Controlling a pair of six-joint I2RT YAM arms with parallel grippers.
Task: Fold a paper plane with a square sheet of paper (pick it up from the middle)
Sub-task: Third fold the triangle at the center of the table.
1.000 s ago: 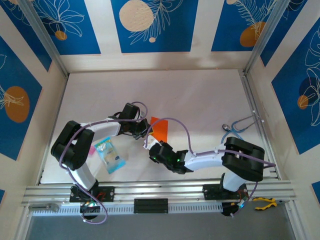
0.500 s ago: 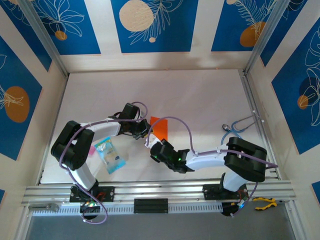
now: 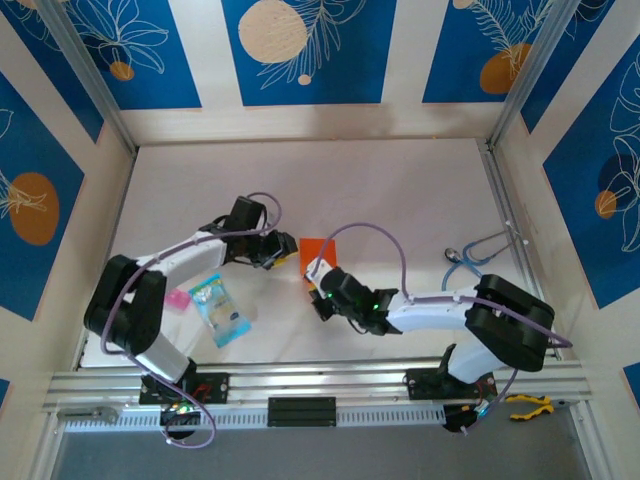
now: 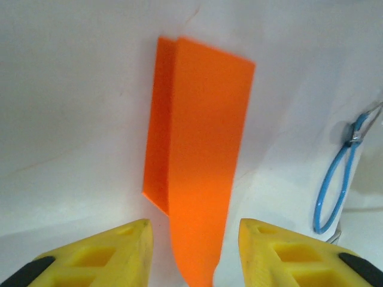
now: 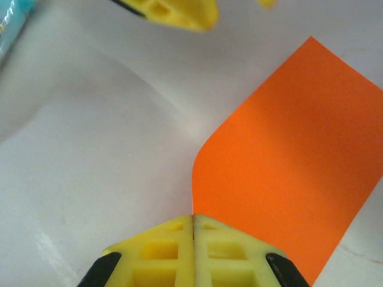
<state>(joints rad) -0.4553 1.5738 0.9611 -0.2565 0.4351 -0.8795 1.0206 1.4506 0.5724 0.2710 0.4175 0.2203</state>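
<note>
Though pressed fully together, grips only the curled edge of the square sheet of paper (image 5: 287,149) with the right tool (image 5: 192,224). Holds the left tool (image 4: 194,230) partly open, touching nothing, clear of the sheet above the worktop (image 4: 72,107). Cannot read print on the blue packet (image 3: 218,308).

sheet of paper (image 4: 200,155): near tip cut off at bottom | packet (image 5: 9,21): mostly cropped

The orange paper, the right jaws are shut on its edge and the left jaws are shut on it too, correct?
No. The left jaws stand open, as the left wrist view shows, with the orange paper clear of them. The right jaws are shut on its edge.
</note>
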